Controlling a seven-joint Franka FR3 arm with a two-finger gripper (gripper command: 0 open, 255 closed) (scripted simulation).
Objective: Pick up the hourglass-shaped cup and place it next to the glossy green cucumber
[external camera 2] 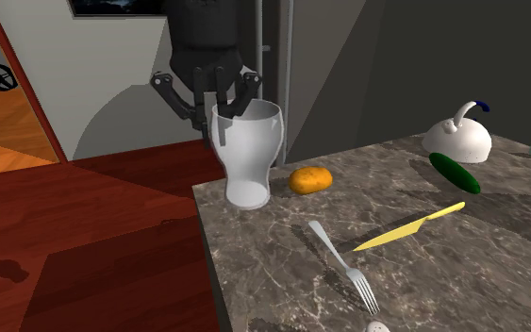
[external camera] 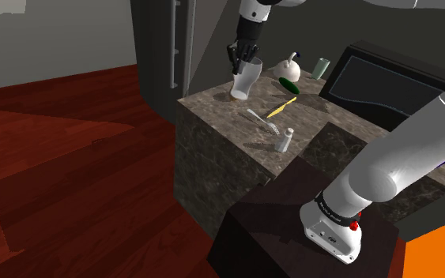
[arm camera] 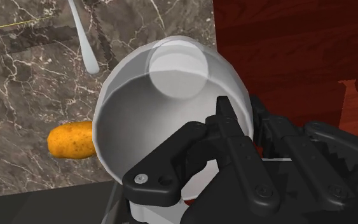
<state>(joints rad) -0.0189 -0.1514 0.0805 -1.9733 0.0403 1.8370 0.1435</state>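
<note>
A whitish translucent cup (external camera: 244,79) (external camera 2: 246,151) (arm camera: 165,108) with a narrowed waist is at the counter's far corner, near the edge. My black gripper (external camera: 244,57) (external camera 2: 218,108) (arm camera: 244,121) is shut on its rim, one finger inside the cup and one outside. I cannot tell whether its base touches the counter. The glossy green cucumber (external camera: 288,85) (external camera 2: 456,174) lies farther along the counter, in front of a white domed vessel (external camera: 288,68) (external camera 2: 457,140).
An orange-brown potato-like lump (external camera 2: 310,179) (arm camera: 72,140) lies right beside the cup. A yellow knife (external camera: 282,103) (external camera 2: 409,226), a fork (external camera: 262,120) (external camera 2: 343,264) and a small shaker (external camera: 284,140) lie on the marble counter (external camera: 236,134). A pale green cup (external camera: 321,68) stands behind.
</note>
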